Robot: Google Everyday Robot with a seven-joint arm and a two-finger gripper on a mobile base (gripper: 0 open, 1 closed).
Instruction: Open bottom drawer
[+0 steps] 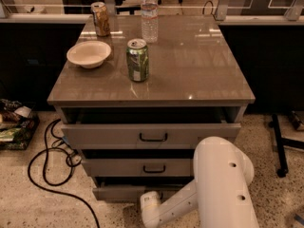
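Three grey drawer fronts are stacked in the cabinet (199,75), and the bottom drawer (116,193) is the lowest of them, just above the floor. Its flat front is turned outward from the cabinet's front face, with its long axis lying level from the cabinet's left side to its right. A dark gap is seen above it.

The gripper (153,198) is placed against the middle of that front, low at the cabinet's foot; whether it is released or clenched cannot be told. The drawer's right part is covered by the white arm (221,184).

Above it, the middle drawer (137,167) and top drawer (152,136) are each slightly pulled out. On the cabinet's top are set a green can (137,60), a bowl (89,54), a water bottle (149,14) and a brown can (100,19). Left of the cabinet a black cable (46,139) is looped on the floor.
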